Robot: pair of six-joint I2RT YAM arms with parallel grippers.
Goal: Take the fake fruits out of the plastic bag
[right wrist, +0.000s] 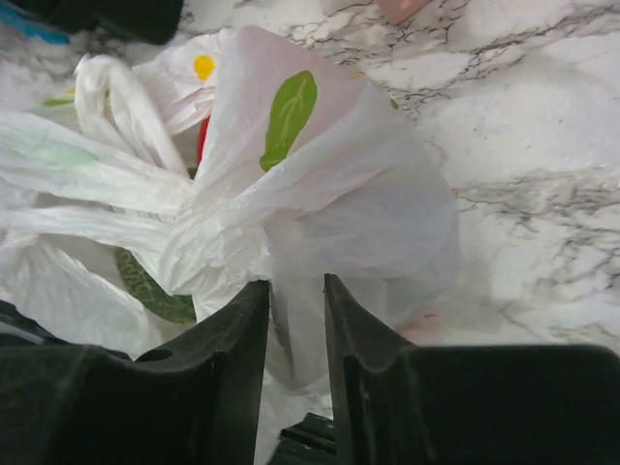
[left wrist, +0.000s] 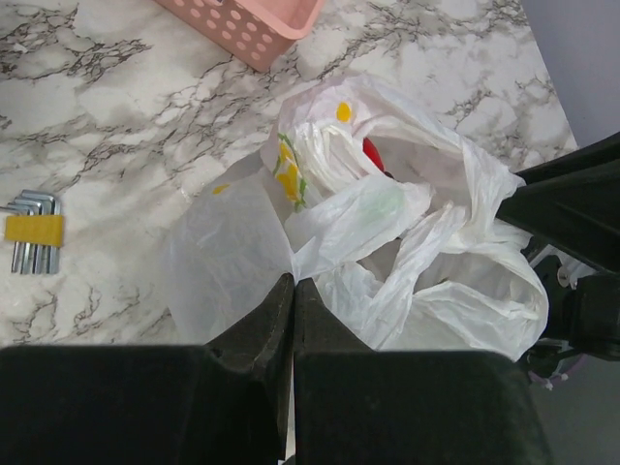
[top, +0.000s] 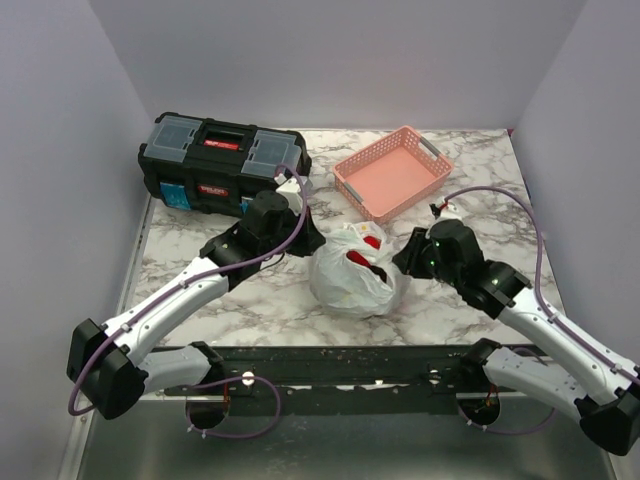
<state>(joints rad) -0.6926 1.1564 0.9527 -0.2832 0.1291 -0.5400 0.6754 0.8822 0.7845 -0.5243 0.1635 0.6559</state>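
Observation:
The plastic bag (top: pixel 352 272) lies crumpled mid-table, white with yellow-green marks. Something red (top: pixel 358 258) shows through its open top, also in the left wrist view (left wrist: pixel 373 153) and the right wrist view (right wrist: pixel 202 139). A strip of the dull-green melon (right wrist: pixel 145 289) shows under the folds. The grapes are hidden. My left gripper (left wrist: pixel 293 281) is at the bag's left side, jaws shut on a pinch of its plastic (left wrist: pixel 407 262). My right gripper (right wrist: pixel 295 283) is at the bag's right side, jaws narrowly apart with a bunched fold of the bag (right wrist: pixel 320 194) between them.
A pink slotted basket (top: pixel 392 172) stands behind the bag to the right, and also shows in the left wrist view (left wrist: pixel 242 19). A black toolbox (top: pixel 220 163) sits at the back left. A set of hex keys (left wrist: pixel 34 232) with a yellow tag lies left of the bag.

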